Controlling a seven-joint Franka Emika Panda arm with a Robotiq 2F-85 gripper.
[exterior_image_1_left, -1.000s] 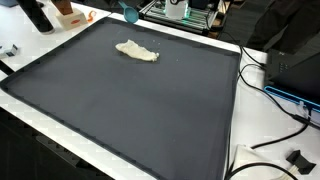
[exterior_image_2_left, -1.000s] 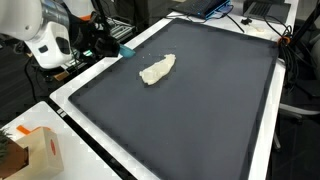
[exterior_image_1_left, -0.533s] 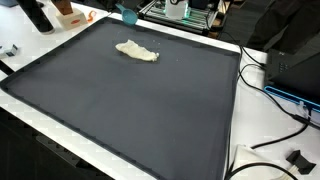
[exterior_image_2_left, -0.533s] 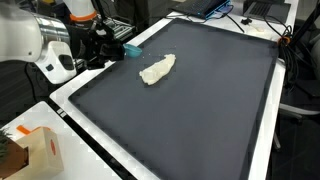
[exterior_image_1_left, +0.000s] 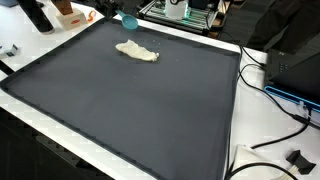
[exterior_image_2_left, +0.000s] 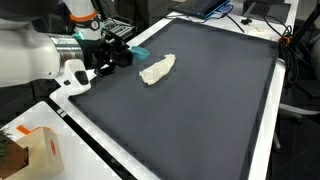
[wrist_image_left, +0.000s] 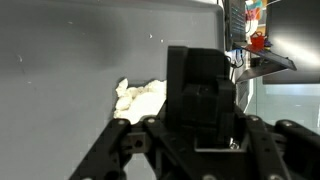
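A lumpy whitish piece of dough lies on the dark mat (exterior_image_1_left: 130, 110) (exterior_image_2_left: 200, 110) near its far edge. My gripper (exterior_image_2_left: 130, 52) (exterior_image_1_left: 118, 12) hovers over the mat's edge beside the dough. It is shut on a small teal object (exterior_image_2_left: 141, 48) (exterior_image_1_left: 129, 18) that sticks out from its tip toward the dough. In the wrist view the gripper's dark body hides the fingertips and the teal object. Only the dough (wrist_image_left: 138, 96) shows beyond it on the mat.
A white table border rings the mat. A cardboard box (exterior_image_2_left: 35, 150) stands at one corner. A black bottle (exterior_image_1_left: 37, 14) and an orange item (exterior_image_1_left: 68, 14) sit behind the mat. Cables (exterior_image_1_left: 275, 90) and a black part (exterior_image_1_left: 297, 159) lie off one side.
The arm has swung in over the mat's edge, carrying the teal object closer to the dough. The dough has not moved.
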